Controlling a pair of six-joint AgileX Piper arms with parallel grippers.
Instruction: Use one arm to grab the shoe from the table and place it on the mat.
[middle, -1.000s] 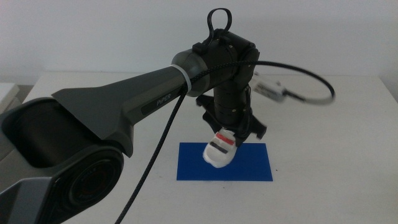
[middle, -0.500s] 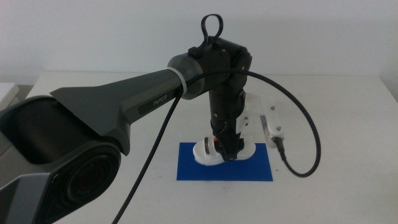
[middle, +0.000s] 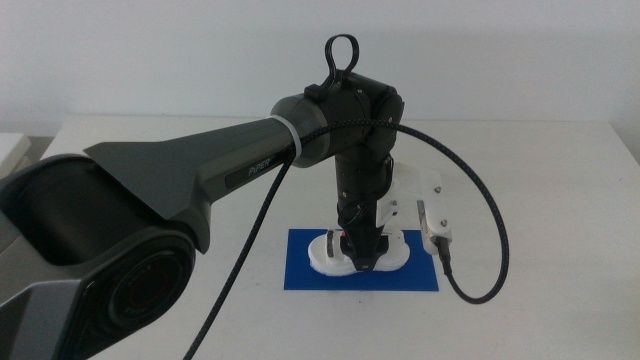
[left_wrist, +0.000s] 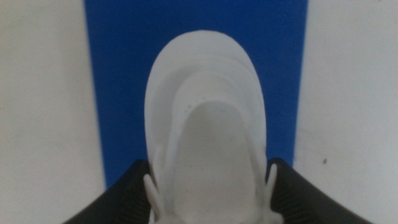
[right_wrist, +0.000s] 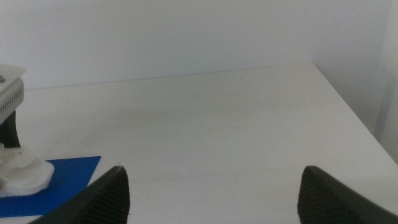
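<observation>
The white shoe (middle: 322, 256) lies on the dark-blue mat (middle: 300, 272), lengthwise along it. The left arm (middle: 200, 175) reaches in from the left and points straight down. Its gripper (middle: 362, 262) is shut on the shoe's middle, hiding part of the straps. In the left wrist view the shoe (left_wrist: 205, 112) sits between the two dark jaws of the left gripper (left_wrist: 208, 183), over the mat (left_wrist: 112, 93). The right gripper (right_wrist: 214, 186) is open and empty, high over the table (right_wrist: 217, 106) to the right. From there I see the shoe (right_wrist: 25, 175) and the mat (right_wrist: 68, 171).
The white table (middle: 540, 150) stretches around the mat on all sides. A black cable loop (middle: 490, 250) and the white wrist camera mount (middle: 425, 205) hang beside the left gripper, over the mat's right end. A pale object (middle: 12, 145) lies at the table's far left edge.
The left gripper has come down with the shoe, turning it from tilted above the mat to lying along the mat. The cable loop has swung down to the right.
</observation>
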